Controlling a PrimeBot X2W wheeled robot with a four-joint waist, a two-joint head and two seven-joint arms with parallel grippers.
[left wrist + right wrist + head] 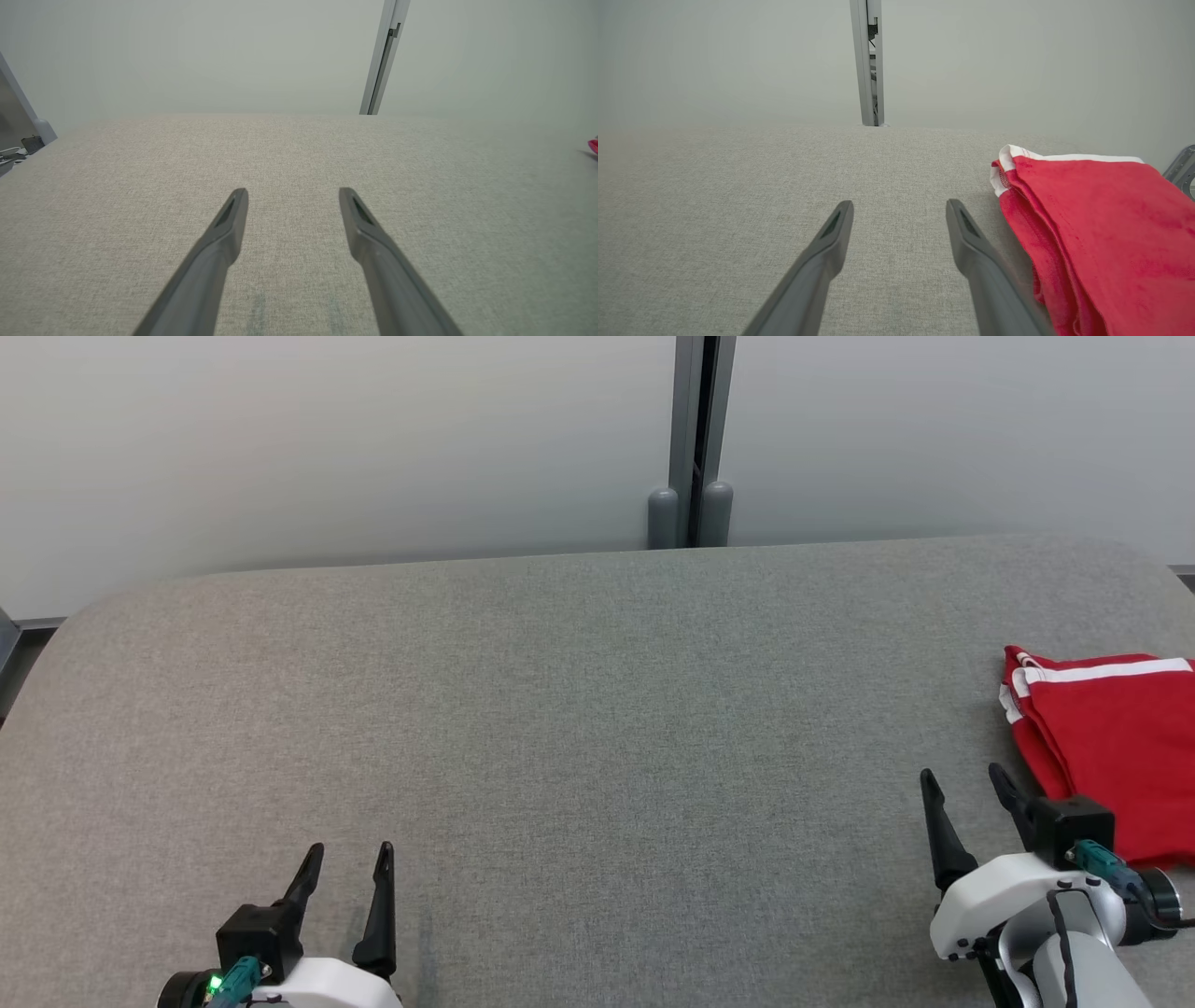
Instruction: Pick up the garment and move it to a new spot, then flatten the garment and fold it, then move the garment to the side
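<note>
The garment (1116, 747) is a red cloth with white stripes, folded into a flat stack at the right edge of the grey table (579, 709). In the right wrist view the garment (1101, 242) lies just right of my right gripper (900, 207), which is open and empty. In the head view that right gripper (963, 782) sits at the garment's near left corner, apart from the cloth. My left gripper (353, 855) rests open and empty near the front left; its fingers (233, 219) point over bare fabric. A sliver of the garment (593, 146) shows at the far right.
A pale wall with a grey vertical post (693, 439) stands behind the table. The table's rounded far edge runs across the head view. Some cables and small objects (18, 149) lie beyond the table's left edge.
</note>
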